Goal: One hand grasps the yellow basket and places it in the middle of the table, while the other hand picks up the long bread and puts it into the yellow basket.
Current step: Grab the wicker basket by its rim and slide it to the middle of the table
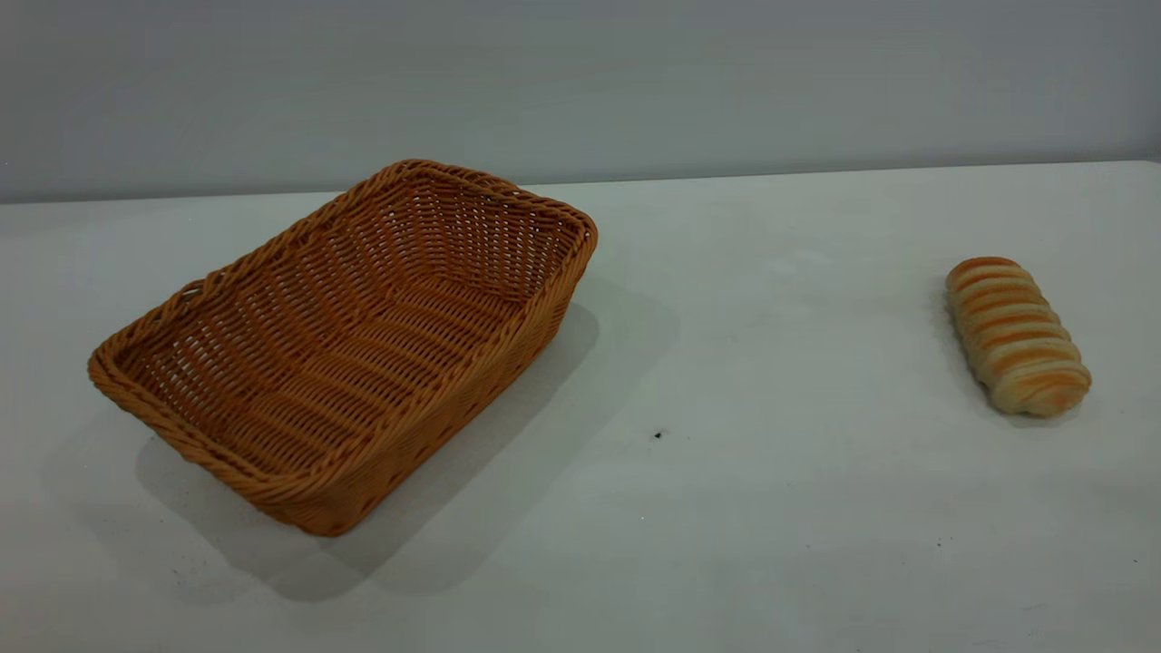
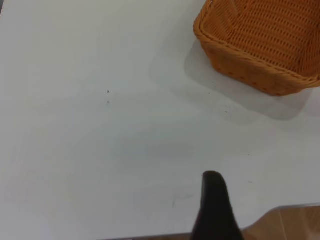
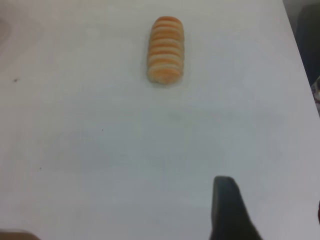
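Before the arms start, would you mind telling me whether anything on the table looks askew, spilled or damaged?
Nothing stands out. The basket sits upright and empty on the table, merely turned at an angle to its edge, at the left. The bread lies whole and apart at the right. Only a few small dark specks mark the surface.

On the table (image 1: 744,508), the yellow basket (image 1: 345,345) sits at the left, turned at an angle, one short end toward the front and the other toward the back. The long bread (image 1: 1016,336) lies well apart at the right, nothing between them.
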